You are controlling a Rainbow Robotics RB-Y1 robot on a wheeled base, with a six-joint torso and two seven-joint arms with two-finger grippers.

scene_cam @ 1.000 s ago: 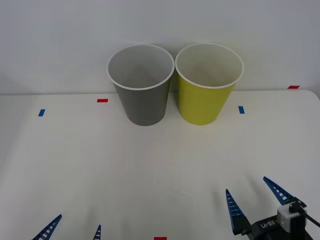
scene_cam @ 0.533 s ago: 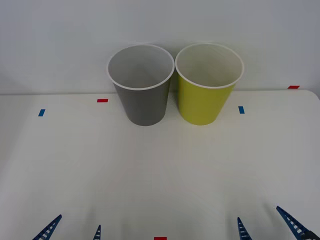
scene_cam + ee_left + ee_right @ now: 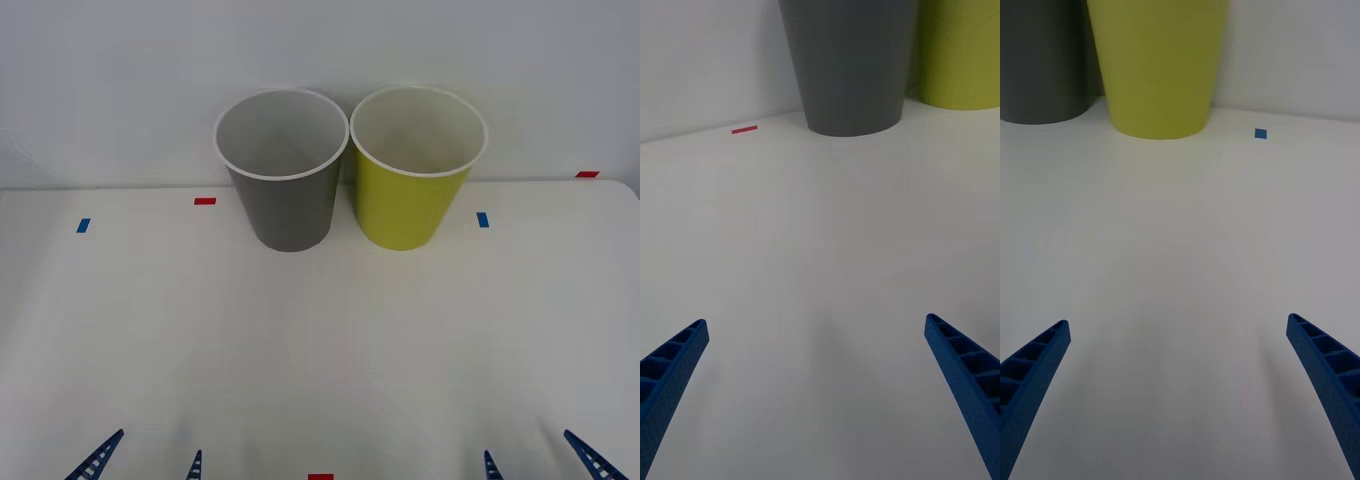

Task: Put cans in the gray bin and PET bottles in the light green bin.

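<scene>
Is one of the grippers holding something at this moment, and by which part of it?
Nothing is held. The left gripper and the right gripper are both open and empty, low over the table's near edge.

The right gripper [image 3: 1180, 390] hovered over the white counter [image 3: 1172, 247] with its two blue ribbed fingers [image 3: 1034, 367] spread wide apart, nothing between them. Ahead of it, at the counter's far edge against a pale wall, the light green bin [image 3: 1159, 67] stood upright, with the gray bin [image 3: 1041, 64] just beside it. A small blue tape mark [image 3: 1260, 133] lay on the counter near the light green bin's base, on the side away from the gray bin.
</scene>
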